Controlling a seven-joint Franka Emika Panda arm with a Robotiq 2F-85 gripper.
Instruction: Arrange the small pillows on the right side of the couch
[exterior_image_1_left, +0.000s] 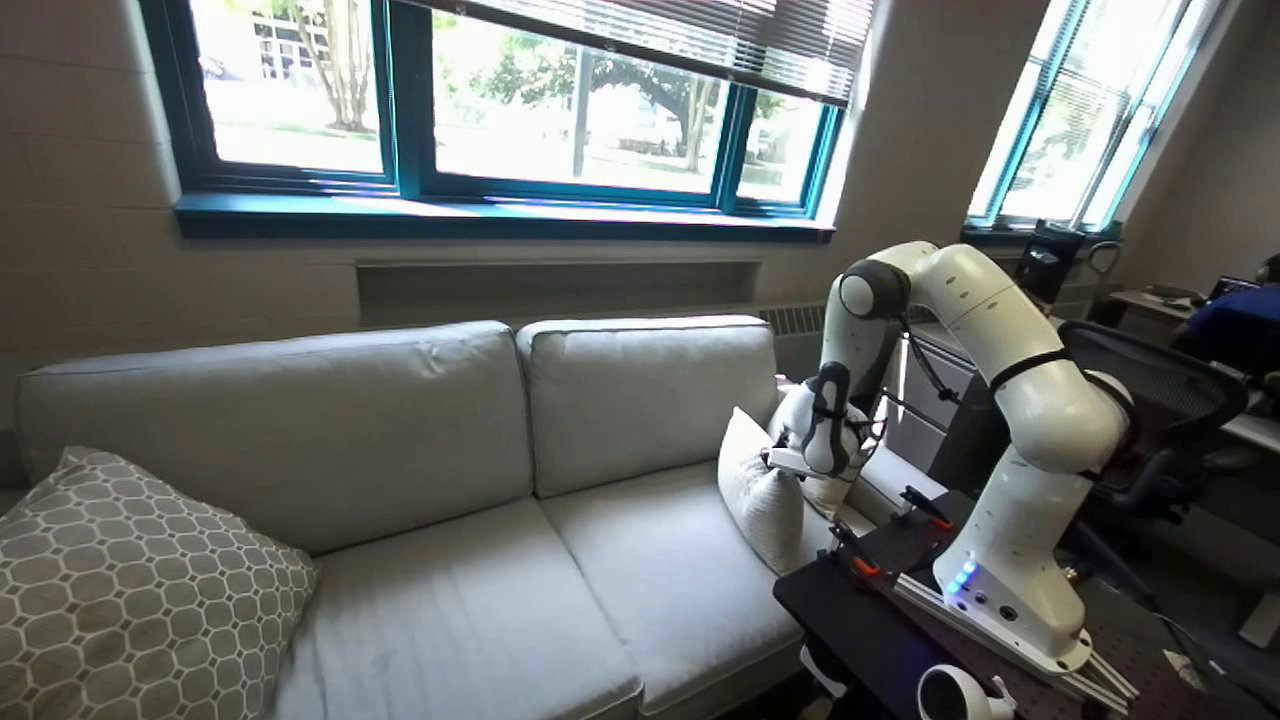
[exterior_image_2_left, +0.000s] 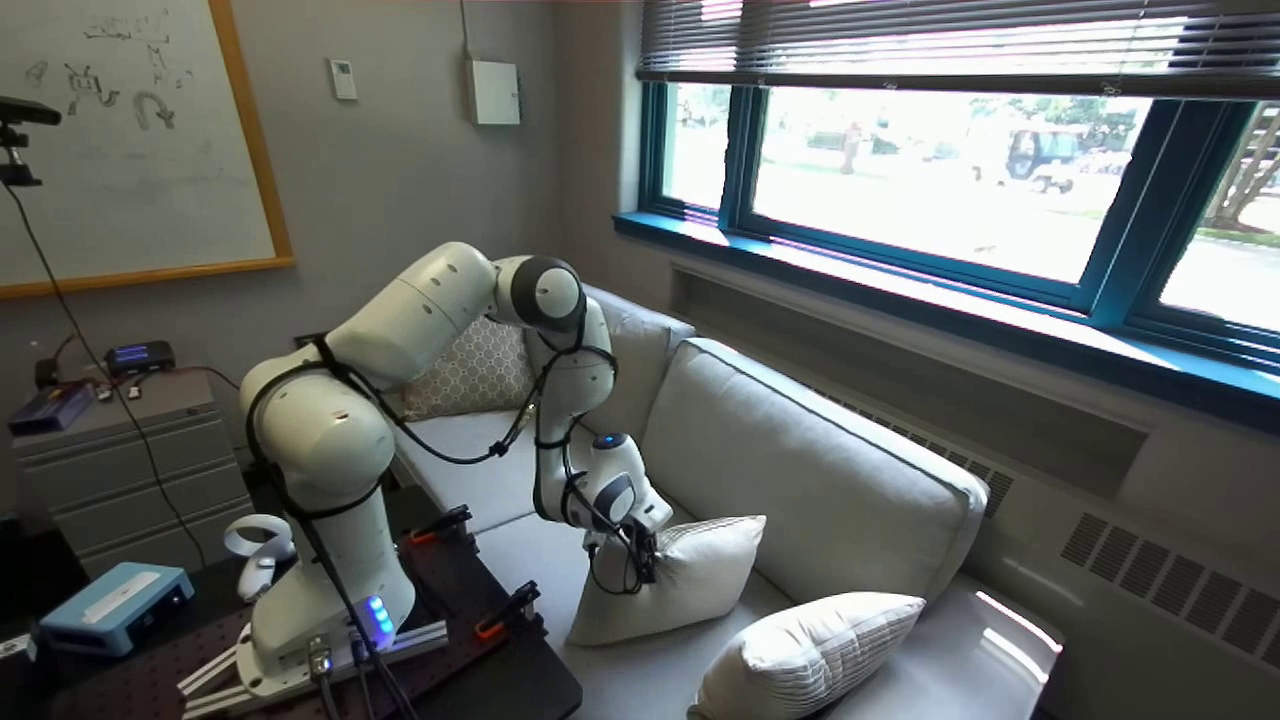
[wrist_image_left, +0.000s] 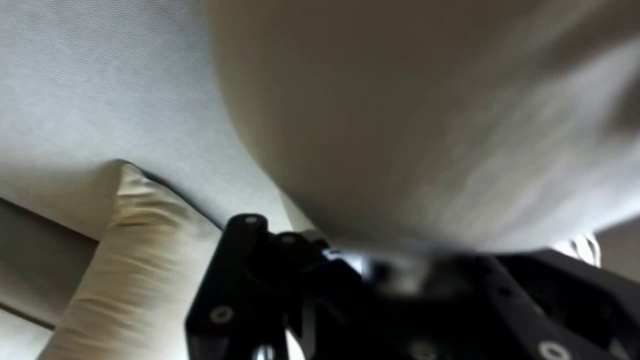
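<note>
The light beige couch stands below the window and also shows in an exterior view. One small cream-white pillow stands tilted on the seat near the arm-side end; it also shows in an exterior view and fills the upper wrist view. My gripper pinches a fold of its fabric. The fabric puckers there and bunches between the fingers; the fingertips are hidden in it. The other small pillow leans by the armrest, apart from the gripper, and shows at lower left in the wrist view.
A larger grey-white patterned pillow lies at the couch's far end, also seen in an exterior view. The robot's black table with orange-black clamps stands close to the couch front. The armrest bounds the near end.
</note>
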